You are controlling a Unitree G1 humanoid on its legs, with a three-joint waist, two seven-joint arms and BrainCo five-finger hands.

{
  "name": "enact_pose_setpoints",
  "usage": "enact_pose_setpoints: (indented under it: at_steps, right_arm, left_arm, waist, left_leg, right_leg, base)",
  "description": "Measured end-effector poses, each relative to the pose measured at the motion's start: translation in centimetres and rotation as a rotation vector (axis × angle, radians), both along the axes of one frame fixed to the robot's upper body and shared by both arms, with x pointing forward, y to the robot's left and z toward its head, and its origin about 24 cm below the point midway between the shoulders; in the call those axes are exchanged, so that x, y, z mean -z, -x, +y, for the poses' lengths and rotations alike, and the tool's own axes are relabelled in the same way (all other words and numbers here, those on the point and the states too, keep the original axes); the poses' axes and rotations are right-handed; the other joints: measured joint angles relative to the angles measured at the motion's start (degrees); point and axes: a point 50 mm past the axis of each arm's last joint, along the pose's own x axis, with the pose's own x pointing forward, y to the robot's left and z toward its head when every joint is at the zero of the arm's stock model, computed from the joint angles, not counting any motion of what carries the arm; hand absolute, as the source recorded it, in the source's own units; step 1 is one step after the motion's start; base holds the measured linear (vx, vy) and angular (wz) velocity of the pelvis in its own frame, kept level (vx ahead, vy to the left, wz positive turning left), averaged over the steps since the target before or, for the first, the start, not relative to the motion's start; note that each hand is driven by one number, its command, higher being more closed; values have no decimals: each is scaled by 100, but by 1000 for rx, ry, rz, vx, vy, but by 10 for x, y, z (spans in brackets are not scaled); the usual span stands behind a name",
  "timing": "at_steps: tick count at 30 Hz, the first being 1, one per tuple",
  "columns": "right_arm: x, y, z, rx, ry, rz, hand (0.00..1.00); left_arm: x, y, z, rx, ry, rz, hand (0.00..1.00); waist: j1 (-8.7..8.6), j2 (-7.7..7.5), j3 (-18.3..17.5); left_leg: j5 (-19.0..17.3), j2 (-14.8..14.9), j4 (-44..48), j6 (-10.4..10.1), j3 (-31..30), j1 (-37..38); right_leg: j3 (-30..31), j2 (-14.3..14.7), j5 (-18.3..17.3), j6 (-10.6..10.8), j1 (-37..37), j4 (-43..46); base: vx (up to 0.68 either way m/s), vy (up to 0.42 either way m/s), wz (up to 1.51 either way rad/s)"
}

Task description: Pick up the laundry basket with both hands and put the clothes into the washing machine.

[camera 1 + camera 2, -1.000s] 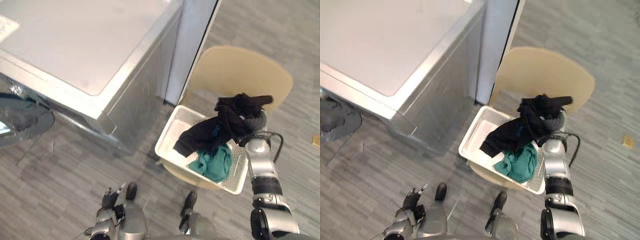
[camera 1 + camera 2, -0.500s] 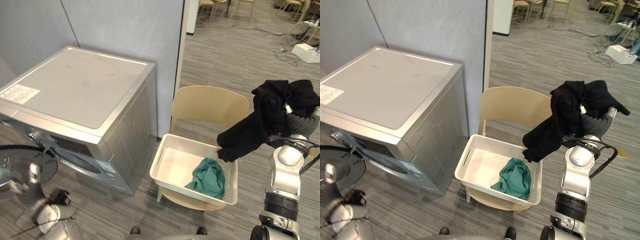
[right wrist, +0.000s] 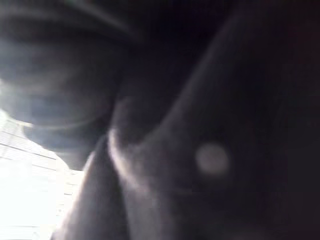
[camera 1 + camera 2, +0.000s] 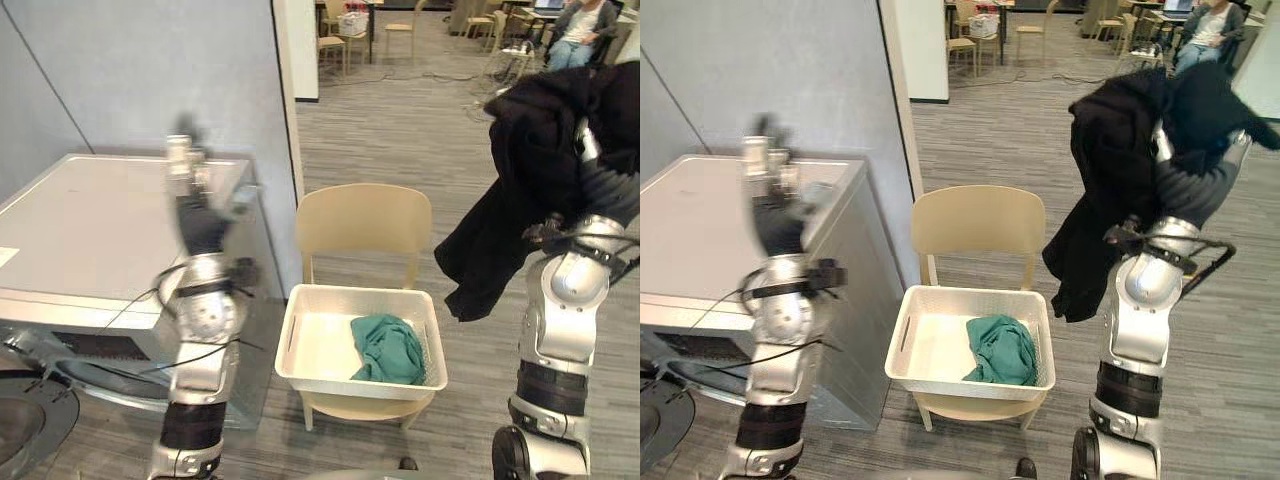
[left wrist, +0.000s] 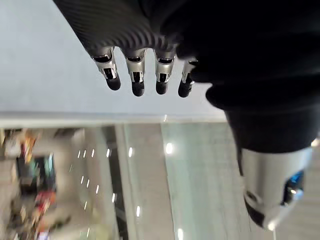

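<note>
Cloth hung from my raised right hand [image 4: 608,190]: a black garment [image 4: 520,150] lay draped over it and trailed down past the forearm, high above the basket [image 4: 292,340] and to its right. That hand was buried under the fabric, but it gripped the garment. I judged the height was there to keep the loose end from dragging over the rim.

My left hand [image 4: 190,195] stood upright in front of the washing machine [image 4: 90,230], its fingers [image 5: 135,75] straight, relaxed and holding nothing.

The basket itself sat on the seat of a chair [image 4: 360,215], not yet lifted, with a green garment [image 4: 385,348] bunched in its right half and the left half bare. The chair's back rose behind it, and the machine's side panel stood just beside its left wall, so that side looked tight.

Open floor [image 4: 470,130] lay behind the chair and to its right. The machine's round door [image 4: 25,425] hung open low at my far left. To reach it, I reckoned, the black garment would have to cross over the basket and round the machine's front corner, with my own left arm standing in the way.
</note>
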Motion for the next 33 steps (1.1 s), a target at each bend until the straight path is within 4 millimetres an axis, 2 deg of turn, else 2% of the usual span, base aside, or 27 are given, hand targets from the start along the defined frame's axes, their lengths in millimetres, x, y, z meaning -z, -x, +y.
enact_pose_setpoints:
  at_steps: [1, 5, 10, 21, 28, 33]
  right_arm:
    - [-5, -2, 6, -36, 4, -25, 100]
    - [-10, -5, 23, -161, -2, -55, 100]
    - [-8, -8, 35, -259, -29, -49, 100]
    - [1, -13, 64, -517, -130, -36, 100]
    - [6, -13, 77, -590, -146, -13, 100]
    - [7, -13, 88, -651, -128, -1, 100]
  left_arm:
    - [6, -9, -18, 82, -30, 42, 0]
    - [24, -36, -61, 232, -116, 178, 0]
    - [40, -51, -89, 317, -186, 302, 0]
    - [30, -61, -127, 388, -268, 318, 0]
    - [38, -62, -144, 419, -337, 360, 0]
    - [43, -61, -153, 439, -384, 377, 0]
  waist:
    - [-50, 0, 0]
    - [-185, 13, 8]
    - [-280, 30, 19]
    - [-321, 20, 27]
    - [-363, -26, 60]
    - [-445, -135, 136]
  left_leg:
    - [-1, 7, -3, -2, 29, 16]
    - [-29, 30, -25, -21, 129, 75]
    - [-31, 32, -38, -20, 128, 75]
    - [-36, 31, -41, -13, 142, 75]
    - [-41, 33, -33, -15, 129, 75]
    - [-48, 33, -28, -16, 128, 73]
  right_leg:
    - [42, 18, 14, 8, -10, 0]
    - [116, 55, 20, 1, -12, 1]
    - [116, 61, 20, 1, -21, 1]
    - [133, 63, 20, 2, -18, 1]
    - [134, 55, 19, 1, -21, 0]
    - [135, 53, 18, 1, -25, -1]
  base:
    - [-5, -2, -18]
    - [-5, -3, -13]
    - [0, 0, 0]
    - [-7, 0, 0]
    - [0, 0, 0]
    - [0, 0, 0]
